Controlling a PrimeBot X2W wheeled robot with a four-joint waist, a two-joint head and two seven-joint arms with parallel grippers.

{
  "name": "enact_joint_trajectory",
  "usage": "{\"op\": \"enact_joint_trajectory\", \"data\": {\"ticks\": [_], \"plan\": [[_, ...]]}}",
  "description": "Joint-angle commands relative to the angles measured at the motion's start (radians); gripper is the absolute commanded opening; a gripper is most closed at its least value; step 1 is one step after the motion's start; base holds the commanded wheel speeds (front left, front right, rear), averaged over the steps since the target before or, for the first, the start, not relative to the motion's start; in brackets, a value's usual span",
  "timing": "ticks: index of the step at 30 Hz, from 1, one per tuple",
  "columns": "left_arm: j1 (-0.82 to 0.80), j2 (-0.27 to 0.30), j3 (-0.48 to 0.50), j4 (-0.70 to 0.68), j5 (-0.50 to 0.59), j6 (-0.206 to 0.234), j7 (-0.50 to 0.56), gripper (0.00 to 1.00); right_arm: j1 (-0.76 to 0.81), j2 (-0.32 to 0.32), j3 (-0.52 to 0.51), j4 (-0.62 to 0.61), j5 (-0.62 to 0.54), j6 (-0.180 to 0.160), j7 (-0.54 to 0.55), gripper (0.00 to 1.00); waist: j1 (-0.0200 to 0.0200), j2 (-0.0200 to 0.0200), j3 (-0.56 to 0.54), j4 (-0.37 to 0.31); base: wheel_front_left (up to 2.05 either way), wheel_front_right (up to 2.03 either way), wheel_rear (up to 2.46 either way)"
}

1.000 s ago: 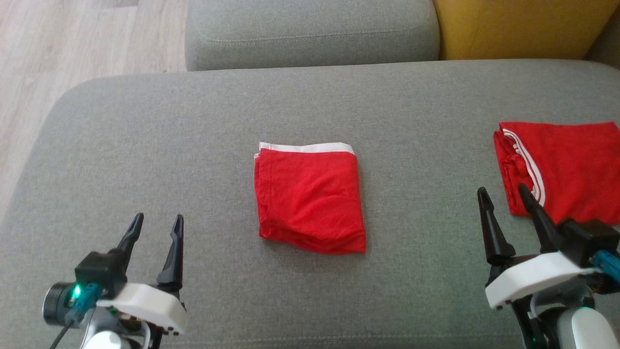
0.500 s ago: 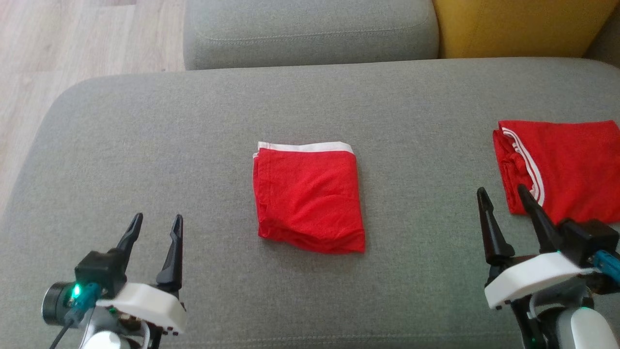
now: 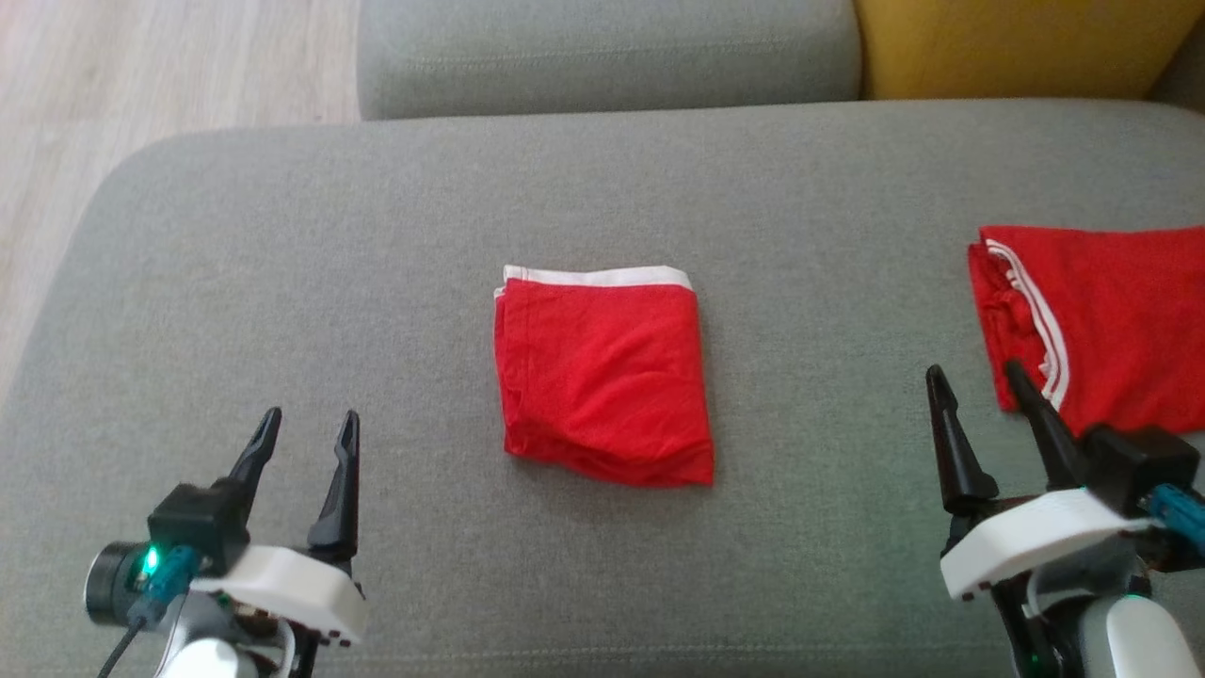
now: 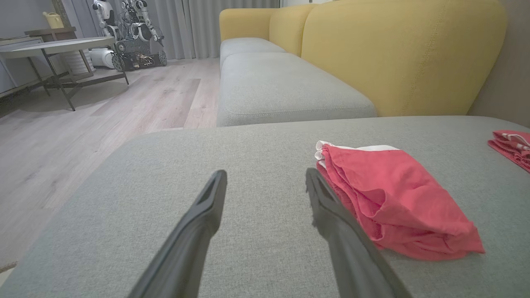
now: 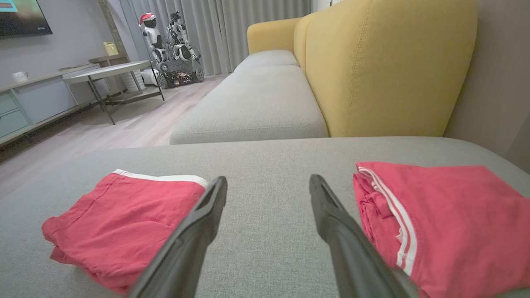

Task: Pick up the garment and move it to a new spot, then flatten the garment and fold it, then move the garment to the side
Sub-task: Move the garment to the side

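The garment (image 3: 602, 377) lies in the middle of the grey seat cushion (image 3: 377, 235), folded into a small red rectangle with its white band (image 3: 595, 276) along the far edge. It looks already folded, so I judge that the step left is to carry it to the side.

The near edge is a little uneven and shows several loose layers. From the left wrist view the stack seems thicker on that side, but I cannot say for sure how many layers there are. A good grasp takes all layers together, otherwise the fold will open when lifted. I would come in low from both short sides, slide one finger of each gripper under the whole stack, close, lift only slightly, and keep the two grippers at the same height and the same spacing while moving.

The left gripper (image 3: 312, 416) hovers near the front left of the cushion, jaws apart and holding nothing. The right gripper (image 3: 972, 369) hovers at the front right, also spread and empty, its outer finger just beside a second red garment with white stripes (image 3: 1101, 320). That piece takes up the right side, so the free space at the left seems the safer place, and the right arm should avoid catching it.
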Motion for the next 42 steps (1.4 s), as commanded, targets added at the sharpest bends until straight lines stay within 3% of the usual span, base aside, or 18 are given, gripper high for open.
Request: {"op": "enact_joint_trajectory", "data": {"ticks": [1,17,23,27,28,29,30,31,42], "plan": [[-0.073,0.029,0.036,-0.037,-0.006,0.003,-0.010,1.00,-0.060,-0.004,0.022,-0.018,-0.008,-0.001,0.003,1.00,0.0000,0.0000,0.019,0.009,0.00,0.00,0.00],[-0.259,-0.037,0.005,-0.011,0.005,-0.047,-0.062,1.00,-0.302,-0.004,0.159,0.292,0.011,-0.001,-0.041,1.00,0.0000,0.0000,0.228,0.139,0.00,0.00,0.00],[-0.310,-0.067,0.000,0.031,0.012,-0.072,-0.084,1.00,-0.380,-0.003,0.257,0.488,0.086,-0.001,-0.077,1.00,0.0000,0.0000,0.279,0.174,0.00,0.00,0.00],[-0.314,-0.070,0.007,0.041,0.016,-0.076,-0.088,1.00,-0.395,-0.003,0.290,0.548,0.128,-0.001,-0.065,1.00,0.0000,0.0000,0.290,0.170,0.00,0.00,0.00],[-0.315,-0.071,0.010,0.043,0.016,-0.076,-0.089,1.00,-0.401,-0.003,0.303,0.561,0.146,-0.001,-0.059,0.95,0.0000,0.0000,0.292,0.166,0.00,0.00,0.00],[-0.315,-0.071,0.014,0.045,0.017,-0.077,-0.089,1.00,-0.406,-0.003,0.317,0.568,0.158,-0.001,-0.058,0.37,0.0000,0.0000,0.295,0.162,0.00,0.00,0.00],[-0.315,-0.071,0.018,0.046,0.018,-0.077,-0.090,1.00,-0.413,-0.003,0.326,0.571,0.160,-0.001,-0.060,0.06,0.0000,0.0000,0.297,0.158,0.00,0.00,0.00],[-0.315,-0.070,0.023,0.047,0.019,-0.076,-0.091,1.00,-0.417,-0.003,0.335,0.575,0.164,-0.001,-0.058,0.00,0.0000,0.0000,0.298,0.152,0.00,0.00,0.00],[-0.307,-0.052,0.050,0.027,0.037,-0.078,-0.093,1.00,-0.434,-0.022,0.359,0.511,0.080,-0.001,-0.055,0.00,0.0000,0.0000,0.301,0.029,0.00,0.00,0.00]]}}
